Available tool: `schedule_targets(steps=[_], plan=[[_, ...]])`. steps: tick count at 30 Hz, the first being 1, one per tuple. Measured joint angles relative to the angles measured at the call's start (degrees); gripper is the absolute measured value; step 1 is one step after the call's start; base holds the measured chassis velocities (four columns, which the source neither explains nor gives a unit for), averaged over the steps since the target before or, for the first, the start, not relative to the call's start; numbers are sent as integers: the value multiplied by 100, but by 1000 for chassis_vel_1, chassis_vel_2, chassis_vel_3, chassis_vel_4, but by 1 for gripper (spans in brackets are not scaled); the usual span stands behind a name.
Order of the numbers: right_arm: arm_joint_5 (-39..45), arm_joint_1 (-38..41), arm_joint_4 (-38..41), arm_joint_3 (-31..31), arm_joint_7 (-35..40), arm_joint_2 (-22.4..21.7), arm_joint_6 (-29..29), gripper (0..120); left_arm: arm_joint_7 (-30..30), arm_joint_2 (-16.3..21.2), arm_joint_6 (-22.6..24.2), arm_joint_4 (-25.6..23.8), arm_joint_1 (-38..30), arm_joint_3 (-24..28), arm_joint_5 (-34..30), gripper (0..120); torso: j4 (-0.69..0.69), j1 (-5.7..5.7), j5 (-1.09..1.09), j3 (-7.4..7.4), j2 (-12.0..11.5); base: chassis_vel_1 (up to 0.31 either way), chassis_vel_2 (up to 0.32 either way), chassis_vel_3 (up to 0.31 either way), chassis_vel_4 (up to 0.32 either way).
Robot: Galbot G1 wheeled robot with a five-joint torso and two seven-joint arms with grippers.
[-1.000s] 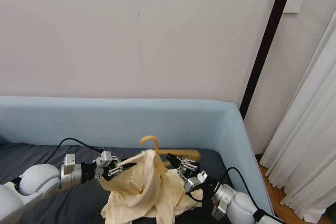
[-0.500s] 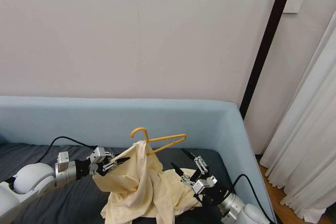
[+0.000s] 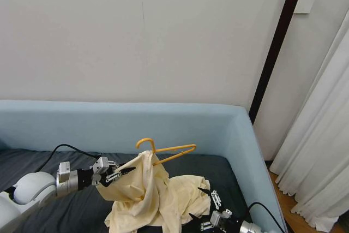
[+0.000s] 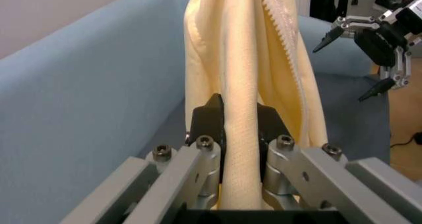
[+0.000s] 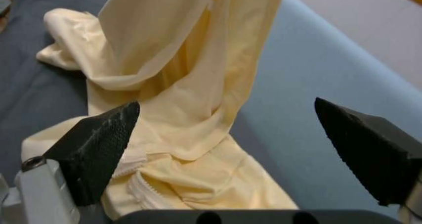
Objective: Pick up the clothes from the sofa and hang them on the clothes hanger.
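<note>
Left gripper (image 3: 119, 174) low over the sofa (image 3: 180, 124), jaws clamped on a thick fold of the cream garment (image 3: 146, 192); the left wrist view shows the fold pinched between both pads.

Garment rises from a heap on the dark seat (image 3: 32, 162) to a peak at the orange hanger (image 3: 173, 149); long axis of the lifted part near upright; the rest spreads to the right across the seat.

Hanger lies roughly level, hook toward the robot's left, free end pointing right, one shoulder buried in the cloth peak; what bears it I cannot tell.

Right gripper (image 3: 214, 221) sits lower, just beside the heap's right edge, fingers spread wide, holding nothing; its wrist view looks straight at the hanging cloth.

Judgement: the left arm is nearer the hanger and has the cloth; the right is the free one; the hanger's bare end points to its side, above it.
</note>
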Motion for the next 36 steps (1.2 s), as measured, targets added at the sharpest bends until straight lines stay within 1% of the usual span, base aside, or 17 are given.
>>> schedule_targets(steps=[3, 4, 6, 7, 10, 11, 13, 15, 16, 17, 18, 20, 21, 25, 26, 28, 36], plan=[[383, -61, 9, -32, 55, 50, -214, 100, 11, 0, -57, 97, 0, -18, 7, 6, 0, 0, 0, 0, 0, 0, 0, 0, 0], [676, -109, 60, -46, 110, 68, -371, 100, 16, -3, -85, 157, 0, -22, 7, 6, 0, 0, 0, 0, 0, 0, 0, 0, 0], [1624, -281, 320, -108, 294, 140, -945, 100, 24, -38, -134, 302, 0, -27, 8, 6, -1, 0, -1, 0, 0, 0, 0, 0, 0], [1624, -281, 320, -108, 294, 140, -945, 100, 24, -38, -134, 302, 0, -27, 8, 6, -1, 0, -1, 0, 0, 0, 0, 0, 0], [2663, -415, 617, -303, 445, 268, -1493, 100, 45, -64, -187, 473, 67, -129, 6, 6, -2, 0, -1, 0, 0, 0, 0, 0, 0], [2663, -415, 617, -303, 445, 268, -1493, 100, 45, -64, -187, 473, 67, -129, 6, 6, -2, 0, -1, 0, 0, 0, 0, 0, 0], [3238, -409, 735, -462, 472, 367, -1772, 100, 61, -65, -201, 515, 165, -241, -3, 6, -1, 0, -2, 0, 0, 0, 0, 0, 0], [3822, -276, 740, -658, 468, 588, -2118, 100, 67, -65, -207, 509, 265, -324, -34, 6, 0, 0, -2, 0, 0, 0, 0, 0, 0], [3822, -276, 740, -658, 468, 588, -2118, 100, 67, -65, -207, 509, 265, -324, -34, 6, 0, 0, -2, 0, 0, 0, 0, 0, 0], [4029, -212, 680, -704, 459, 714, -2259, 100, 67, -65, -207, 492, 277, -324, -43, 6, 2, 0, -1, 0, 0, 0, 0, 0, 0], [4225, -140, 578, -755, 461, 838, -2394, 100, 67, -64, -207, 452, 296, -326, -53, 6, 0, 0, -1, 0, 0, 0, 0, 0, 0], [4522, -12, 410, -836, 442, 966, -2654, 100, 68, -51, -207, 396, 334, -348, -63, 6, 0, 0, 0, 0, -1, 0, 0, 0, 0], [4522, -12, 410, -836, 442, 966, -2654, 100, 68, -51, -207, 396, 334, -348, -63, 6, 0, 0, 0, 0, -1, 0, 0, 0, 0], [5034, 112, 245, -875, 141, 899, -3300, 100, 84, -56, -216, 372, 364, -359, -69, 6, 0, 0, -1, 0, 0, 0, 0, 0, 0], [5034, 112, 245, -875, 141, 899, -3300, 100, 84, -56, -216, 372, 364, -359, -69, 6, 0, 0, -1, 0, 0, 0, 0, 0, 0], [5370, 158, 165, -807, 14, 863, -3577, 100, 105, -76, -224, 375, 364, -333, -45, 6, -2, 0, -1, 0, 0, 0, 0, 0, 0], [5667, 326, -230, -790, -243, 883, -3849, 100, 124, -176, -219, 351, 360, -302, -28, 6, -1, 0, 0, 0, -1, 0, 0, 0, 0]])
